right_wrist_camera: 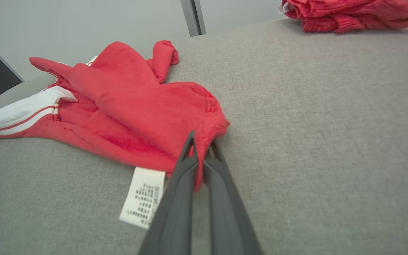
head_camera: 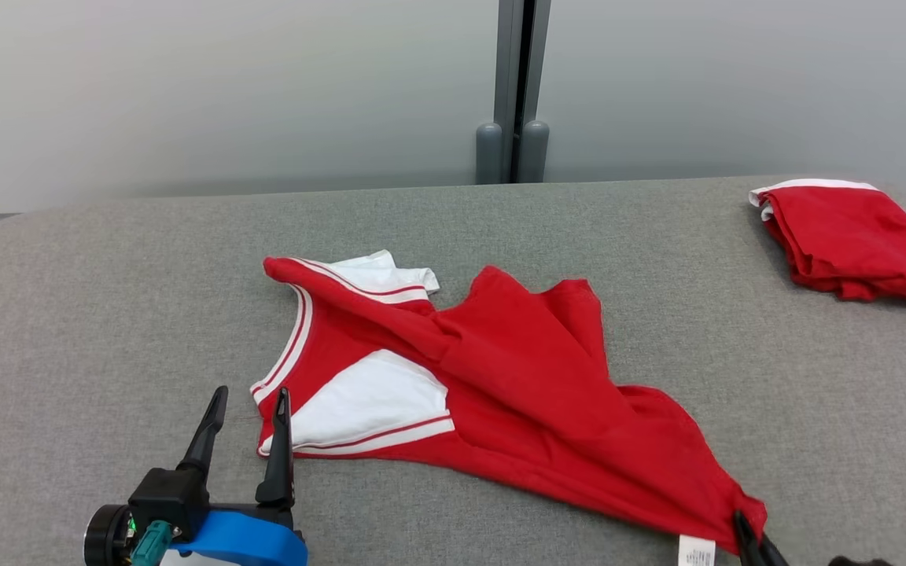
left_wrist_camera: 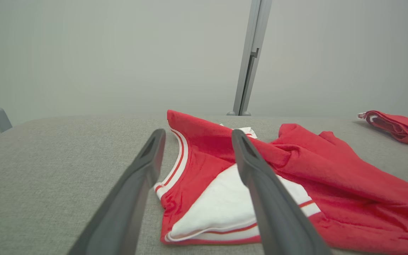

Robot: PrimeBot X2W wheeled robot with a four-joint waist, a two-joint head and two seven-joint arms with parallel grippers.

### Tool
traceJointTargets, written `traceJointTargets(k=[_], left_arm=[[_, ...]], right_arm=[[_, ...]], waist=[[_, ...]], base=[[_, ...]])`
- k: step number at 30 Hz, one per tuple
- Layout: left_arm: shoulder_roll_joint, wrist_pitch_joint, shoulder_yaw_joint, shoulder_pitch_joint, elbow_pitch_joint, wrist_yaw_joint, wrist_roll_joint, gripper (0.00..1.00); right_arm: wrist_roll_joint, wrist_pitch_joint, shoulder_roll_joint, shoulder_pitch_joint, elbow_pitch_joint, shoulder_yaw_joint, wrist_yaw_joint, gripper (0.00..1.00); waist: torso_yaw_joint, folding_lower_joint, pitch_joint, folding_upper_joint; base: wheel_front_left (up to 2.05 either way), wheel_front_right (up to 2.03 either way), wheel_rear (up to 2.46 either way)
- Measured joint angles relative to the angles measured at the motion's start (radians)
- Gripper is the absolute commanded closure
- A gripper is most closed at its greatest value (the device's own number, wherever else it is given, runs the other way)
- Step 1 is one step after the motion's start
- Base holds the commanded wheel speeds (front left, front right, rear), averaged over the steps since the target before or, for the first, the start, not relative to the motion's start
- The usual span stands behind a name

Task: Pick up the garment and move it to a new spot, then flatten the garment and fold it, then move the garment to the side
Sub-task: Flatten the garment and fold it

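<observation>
Right gripper [right_wrist_camera: 201, 143] is pinching a red corner of the garment [head_camera: 516, 369], its two dark fingers pressed together on the hem just beside the white care label [right_wrist_camera: 142, 196]; this corner is lying on the folded pile's [head_camera: 854, 236] side, though well apart from it and nearer the robot. Left gripper [head_camera: 252, 393] is standing spread wide and holding nothing, at the garment end farthest from the folded pile, its fingers framing the striped white edge [head_camera: 292, 346]; whether a fingertip is touching the cloth I cannot tell. The garment itself is lying crumpled and twisted on the grey table [head_camera: 107, 314], off toward the robot's left of the folded pile, with one red layer flopping over the white panel [head_camera: 366, 401].

Judging from this, the grip is looking thin: only a small bite of hem is sitting between the fingertips, so a quick pull is likely to be slipping it free; with one corner held, any lift is risking the cloth hanging like a rope and landing more tangled, making the flattening harder. If the spread gripper is closing where it stands, it may be catching a single layer or merely shoving the edge along the table; a carry toward the folded pile is also risking dragging loose cloth across it and undoing it.
</observation>
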Motion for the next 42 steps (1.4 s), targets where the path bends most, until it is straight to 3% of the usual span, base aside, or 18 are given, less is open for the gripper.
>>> traceJointTargets(k=[4,5,7,8,9,17,22,35,42], left_arm=[[0.000,0.000,-0.001,0.004,0.002,0.000,-0.002,0.00],[0.000,0.000,-0.001,0.004,0.002,0.000,-0.002,0.00],[0.000,0.000,0.000,0.007,0.002,0.000,-0.004,0.00],[0.000,0.000,0.000,0.009,0.002,0.000,-0.006,0.00],[0.000,0.000,0.001,0.010,0.002,0.000,-0.006,0.00],[0.000,0.000,0.002,0.012,0.002,0.000,-0.005,0.00],[0.000,0.000,0.005,0.012,0.001,-0.003,-0.005,0.00],[0.003,0.000,0.001,0.000,0.012,-0.004,-0.001,0.00],[0.060,0.000,-0.069,-0.075,0.079,-0.004,-0.021,0.00]], right_arm=[[0.000,0.000,0.017,0.060,-0.016,-0.009,0.000,1.00],[0.000,0.000,0.024,0.064,-0.021,-0.014,0.000,0.96],[-0.004,0.000,0.031,0.070,-0.029,-0.018,0.000,0.77],[-0.012,0.000,0.033,0.070,-0.038,-0.021,0.000,0.58],[-0.019,0.000,0.033,0.070,-0.048,-0.024,0.000,0.00],[-0.055,0.000,0.031,0.008,-0.179,-0.079,0.000,0.00],[-0.082,0.000,0.030,-0.051,-0.220,-0.055,0.000,0.00],[-0.125,0.000,0.058,-0.125,-0.114,0.015,0.000,0.00],[-0.125,0.000,0.058,-0.140,-0.098,0.013,0.000,0.00]], waist=[[-0.003,0.0001,-0.005,0.0000],[-0.004,0.0001,-0.007,0.0000],[-0.005,0.0000,-0.011,0.0000],[-0.006,0.0001,-0.013,0.0000],[-0.006,0.0001,-0.014,0.0000],[-0.006,0.0001,-0.016,0.0000],[-0.004,0.0002,-0.014,0.0000],[0.011,0.0002,0.003,0.0000],[-0.004,0.0002,0.025,0.0000]], base=[[0.00,0.00,0.00],[0.00,0.00,0.00],[0.00,0.00,0.00],[0.00,0.00,0.00],[0.00,0.00,0.00],[0.00,0.00,0.00],[0.00,0.00,0.00],[0.00,0.00,0.00],[0.00,0.00,0.00]])
